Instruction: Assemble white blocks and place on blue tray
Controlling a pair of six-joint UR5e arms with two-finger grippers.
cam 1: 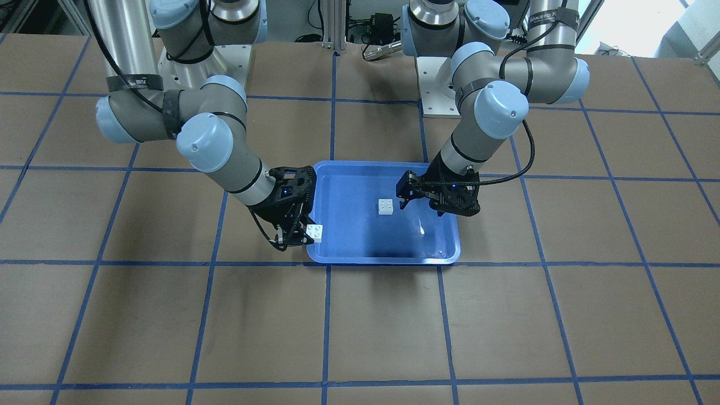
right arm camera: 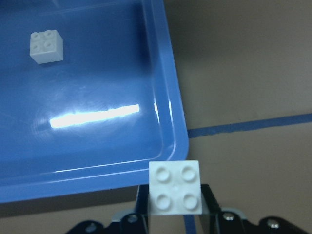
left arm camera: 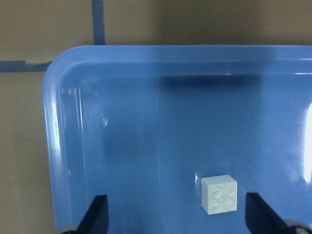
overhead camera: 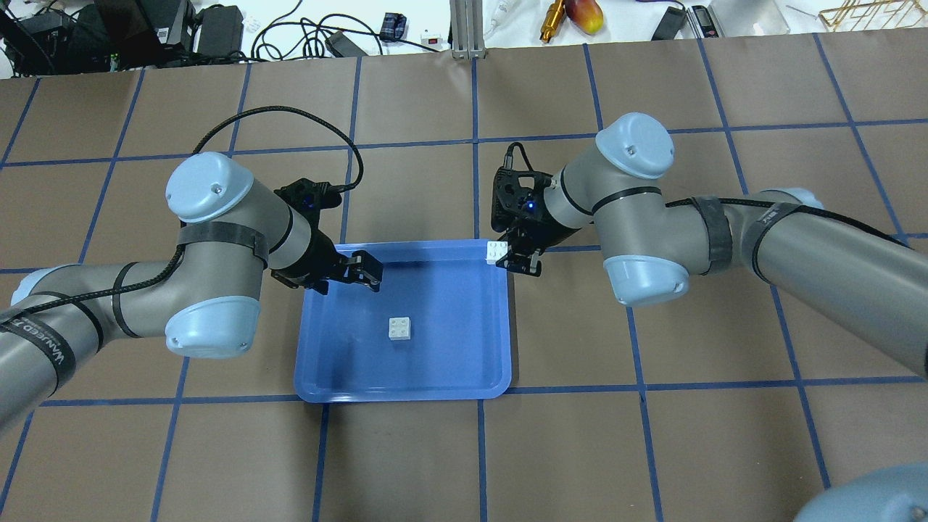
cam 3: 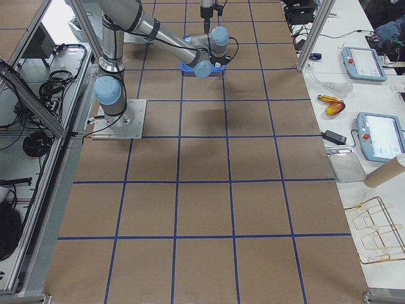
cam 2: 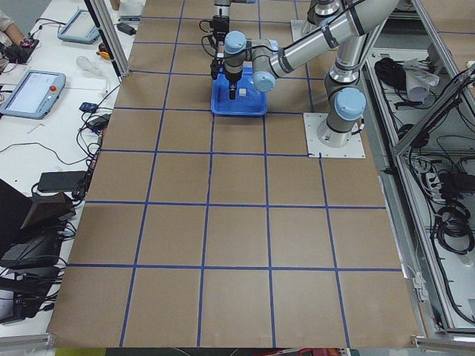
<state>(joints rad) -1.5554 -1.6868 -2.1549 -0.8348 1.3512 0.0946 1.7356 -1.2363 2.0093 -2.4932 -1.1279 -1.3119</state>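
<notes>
The blue tray lies at the table's middle. One white block sits studs up on its floor; it also shows in the front view, the left wrist view and the right wrist view. My left gripper hovers open and empty above the tray's far left part, its fingertips wide apart. My right gripper is shut on a second white block, held studs up just outside the tray's far right corner, as the right wrist view shows.
The brown table carries a blue tape grid. Cables, tools and a yellow-red object lie beyond the far edge. Side benches hold tablets and gear. The arm bases stand at the robot's side.
</notes>
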